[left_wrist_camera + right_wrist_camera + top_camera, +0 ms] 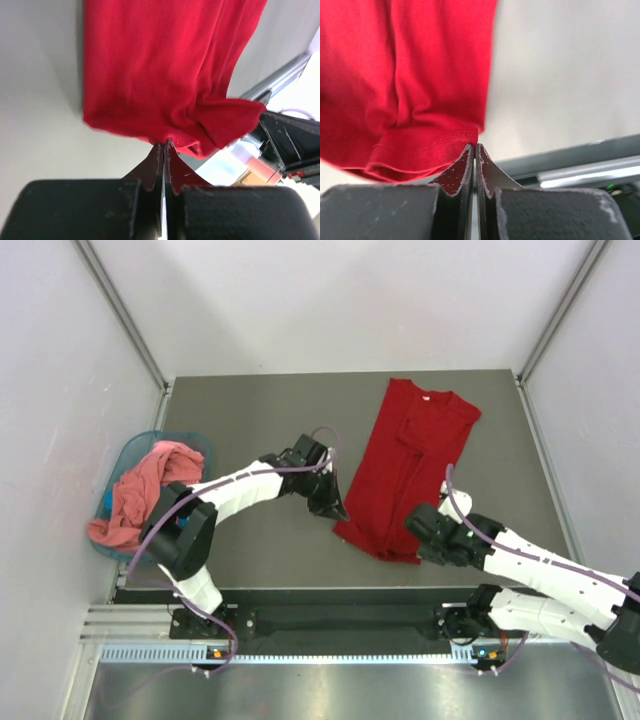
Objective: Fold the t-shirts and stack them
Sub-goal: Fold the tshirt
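A flat grey table [260,420] stands between plain white walls [330,300], with a slotted aluminium rail [300,652] along its near edge where the two arms are bolted.

On the right half of the table lies the deep red cloth t-shirt [410,465], folded lengthwise into a long narrow strip. Its collar end, with a small white neck label [428,396], points to the far edge. Its hem end points to the arms and slants a little to the left.

The left gripper [337,510] sits at the near left corner of that hem. In its wrist view its jaws are pressed together [164,145], and the red cloth [165,65] bunches and draws in to the fingertips, so it grips the hem edge. The right gripper [418,540] is at the near right corner. Its jaws are likewise closed tight [475,146] where the stitched hem [410,75] meets their tips. It seems to pinch the edge, though the close view does not show how much cloth lies between the pads.

Well apart, at the table's left edge, a round teal plastic basket [135,445] holds the salmon-pink cloth t-shirt [140,495], crumpled and spilling over the rim.
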`<state>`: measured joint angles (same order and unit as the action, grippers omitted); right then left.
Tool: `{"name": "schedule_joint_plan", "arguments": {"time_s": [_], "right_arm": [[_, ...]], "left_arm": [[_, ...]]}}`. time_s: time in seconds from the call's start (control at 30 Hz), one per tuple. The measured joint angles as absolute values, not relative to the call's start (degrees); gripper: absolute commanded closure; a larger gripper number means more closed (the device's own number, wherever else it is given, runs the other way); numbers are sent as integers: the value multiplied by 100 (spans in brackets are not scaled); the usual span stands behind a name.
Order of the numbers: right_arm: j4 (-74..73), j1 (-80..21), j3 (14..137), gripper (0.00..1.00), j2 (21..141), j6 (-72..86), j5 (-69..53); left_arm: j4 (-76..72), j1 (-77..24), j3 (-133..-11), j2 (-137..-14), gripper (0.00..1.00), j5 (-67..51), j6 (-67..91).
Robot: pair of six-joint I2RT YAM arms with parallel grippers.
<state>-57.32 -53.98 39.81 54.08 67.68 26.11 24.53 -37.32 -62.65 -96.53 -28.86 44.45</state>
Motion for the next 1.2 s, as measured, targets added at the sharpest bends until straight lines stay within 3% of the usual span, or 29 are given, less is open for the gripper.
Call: {"name": "schedule_joint_plan", "arguments": {"time_s": [0.27, 0.6, 0.77, 1.2], "right_arm": [[-5481, -3789, 4488, 100, 5498, 5151, 2724], [-4412, -2075, 4958, 100, 6598, 3441, 2593], [-3898, -1522, 5315, 100, 7290, 2915, 2440], [-3183, -939, 6132, 100, 8431, 2156, 1745]], "left_arm": [[2985, -3352, -8239, -10930, 100, -2860, 4189], [3315, -3041, -10888, -12846, 100, -3052, 3972], [3142, -2947, -11445, -13369, 100, -3376, 4001], [1308, -2628, -11557, -13935, 100, -3940, 4818]]}}
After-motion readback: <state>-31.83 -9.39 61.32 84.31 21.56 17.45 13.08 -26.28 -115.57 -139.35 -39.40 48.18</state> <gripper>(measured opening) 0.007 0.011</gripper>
